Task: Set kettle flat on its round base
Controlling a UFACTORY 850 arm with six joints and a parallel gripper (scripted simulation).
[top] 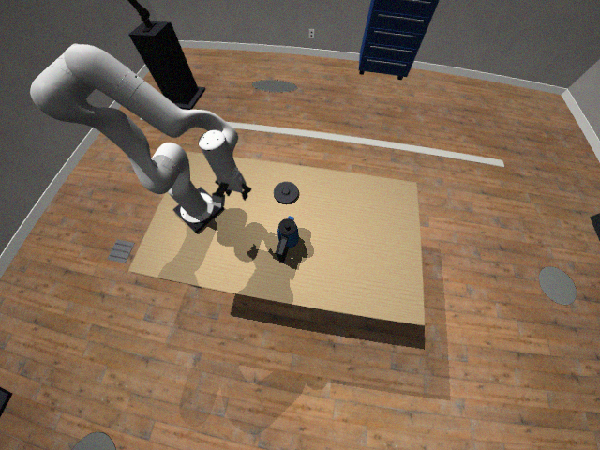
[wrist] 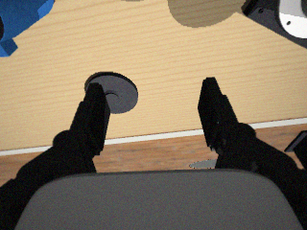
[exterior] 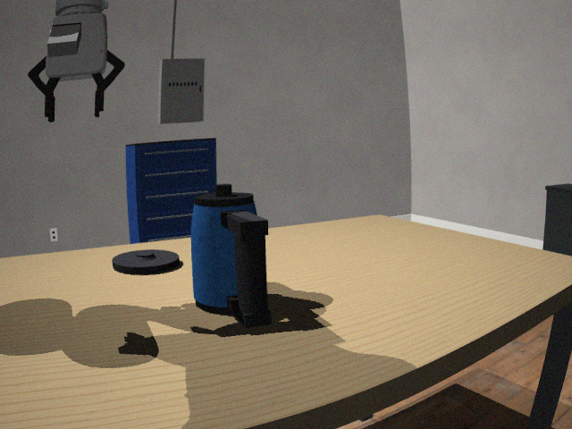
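Your gripper [exterior: 72, 111] hangs open and empty, high above the table [exterior: 416, 286]

One kettle [exterior: 216, 258] and one base [exterior: 145, 261] stand apart, well inside the table's edges.

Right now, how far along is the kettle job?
Nothing looks done yet. The blue kettle stands upright on the table, apart from its round base, whose stud faces up. The gripper hangs open and empty high above the table, off to the side of both. Left: grasp the handle bar, lift, seat the kettle on the base, release.
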